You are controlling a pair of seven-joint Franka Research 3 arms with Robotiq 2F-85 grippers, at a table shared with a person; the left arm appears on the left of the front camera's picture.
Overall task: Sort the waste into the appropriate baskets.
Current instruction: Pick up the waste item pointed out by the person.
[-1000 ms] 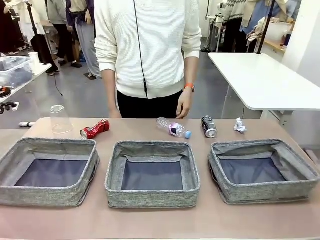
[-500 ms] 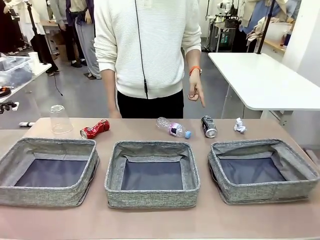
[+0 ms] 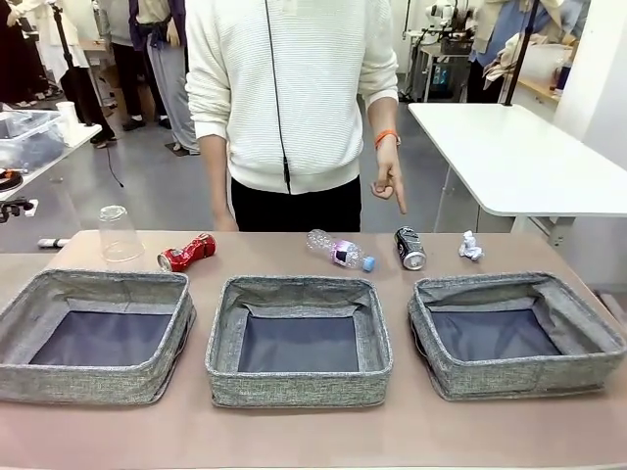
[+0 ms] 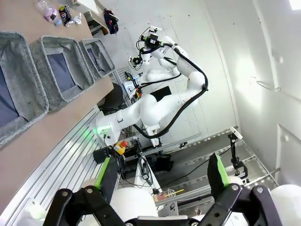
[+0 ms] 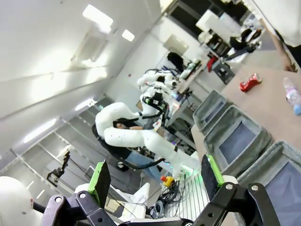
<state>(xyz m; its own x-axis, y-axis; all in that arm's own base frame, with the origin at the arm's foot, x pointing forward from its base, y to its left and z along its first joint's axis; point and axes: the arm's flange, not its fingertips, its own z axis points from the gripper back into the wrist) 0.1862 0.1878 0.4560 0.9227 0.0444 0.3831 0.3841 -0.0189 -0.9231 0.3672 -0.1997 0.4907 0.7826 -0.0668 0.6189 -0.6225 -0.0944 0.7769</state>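
Along the table's far edge lie a clear plastic cup [image 3: 118, 233] standing upside down, a crushed red can [image 3: 186, 253], a clear bottle with a blue cap [image 3: 339, 250], a dark can [image 3: 409, 248] and a white paper wad [image 3: 470, 246]. Three grey baskets stand in a row nearer me: left [image 3: 98, 284], middle [image 3: 294, 287], right [image 3: 490, 284]. The person's hand [image 3: 390, 181] points a finger down above the dark can. My left gripper [image 4: 161, 174] and right gripper [image 5: 155, 179] are open, held off the table beside it, with nothing between the fingers.
The person stands at the far side, behind the bottle. In the left wrist view the baskets [image 4: 61, 70] sit top left, with my right arm [image 4: 160, 94] beyond. The right wrist view has the red can [image 5: 249, 82] and the bottle [image 5: 292, 96] at the right edge.
The person's hand rose from near the table edge and now points a finger down toward the dark can. The waste and baskets have not moved.
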